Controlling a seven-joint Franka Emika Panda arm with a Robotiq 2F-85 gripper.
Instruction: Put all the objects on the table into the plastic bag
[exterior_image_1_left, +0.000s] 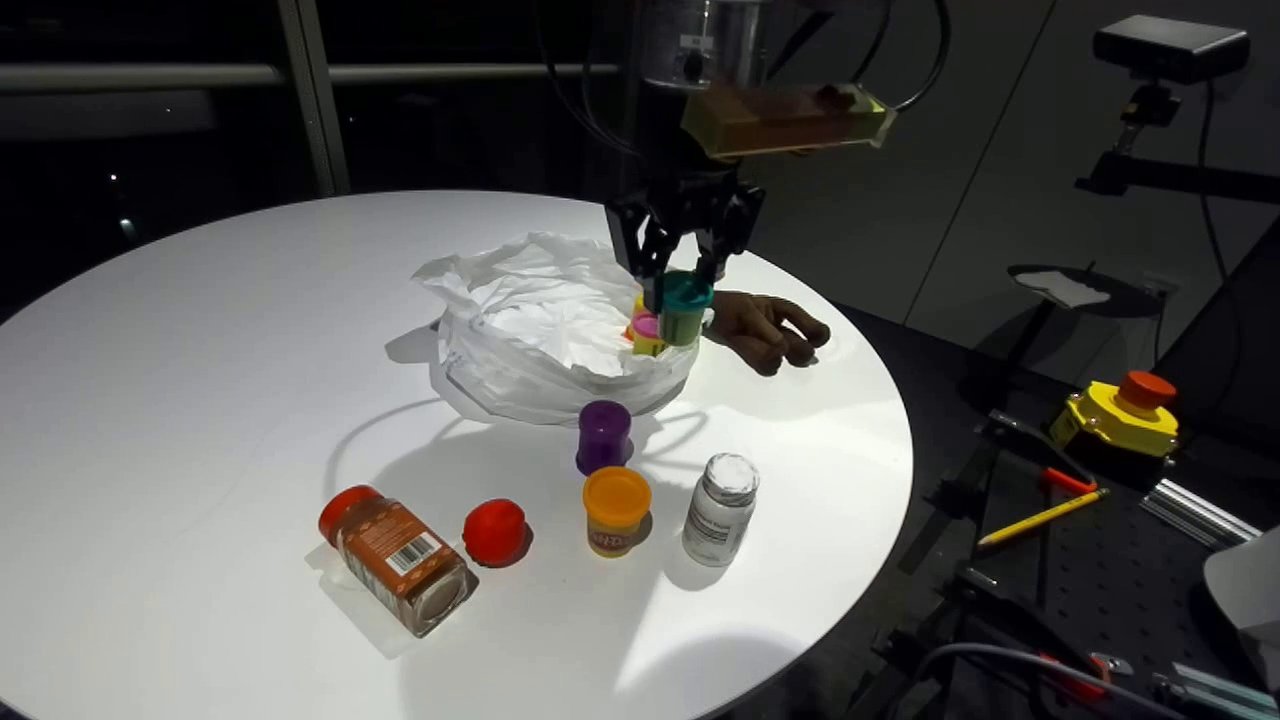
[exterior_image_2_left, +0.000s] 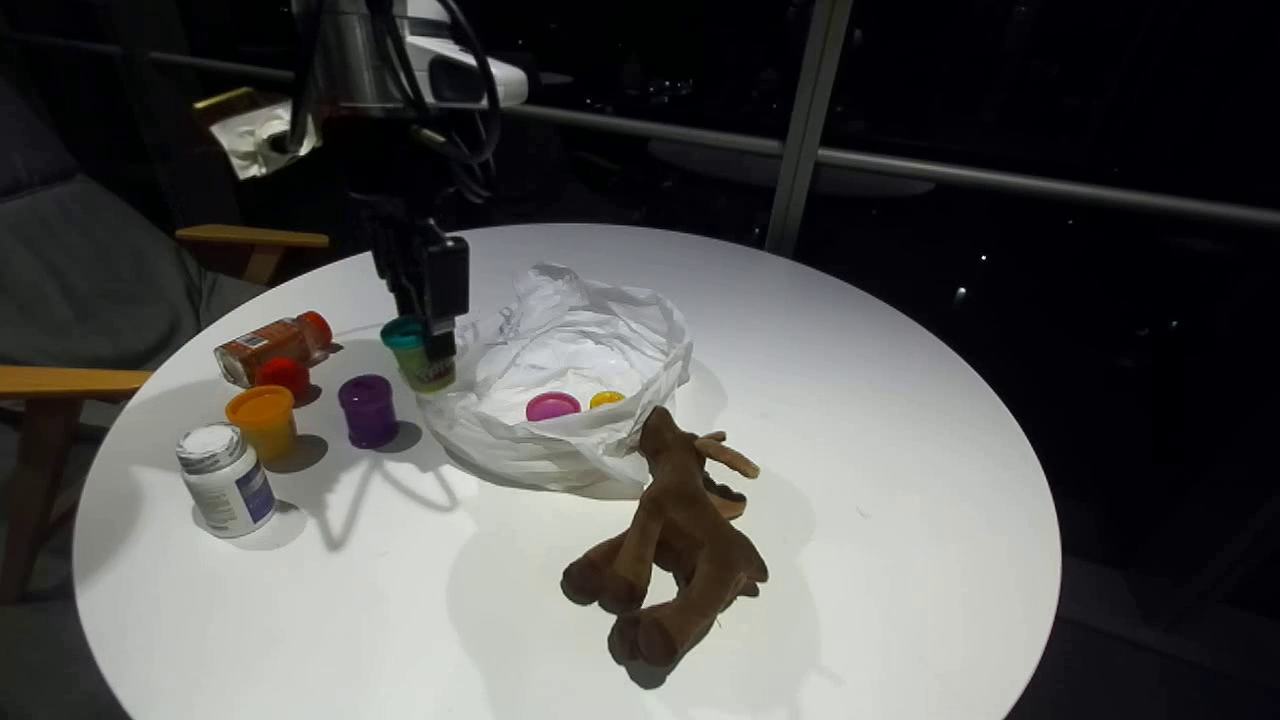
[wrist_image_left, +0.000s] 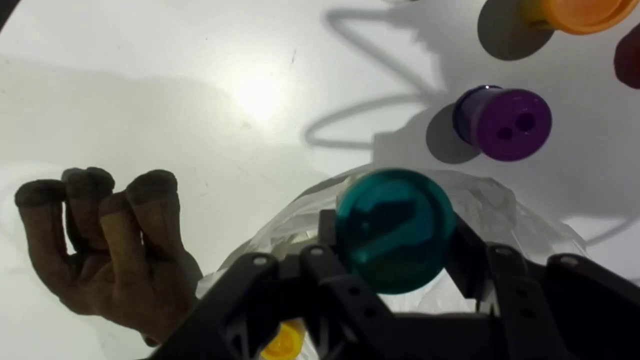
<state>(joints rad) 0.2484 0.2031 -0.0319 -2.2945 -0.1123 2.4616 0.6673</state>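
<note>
Hand (exterior_image_1_left: 682, 286): teal-lidded tub (exterior_image_1_left: 682, 325) is pinched.
Teal-lidded tub: apparently being bagged, not yet released.
Plastic bag (exterior_image_1_left: 525, 382): tub should be moved further over it, lowered, freed.

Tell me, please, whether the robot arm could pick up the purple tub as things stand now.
Probably not yet: its pincer is closed on the teal-lidded tub, which would need releasing first. After that, the way looks free, since the purple tub stands outside the plastic bag with nothing on top.
</note>
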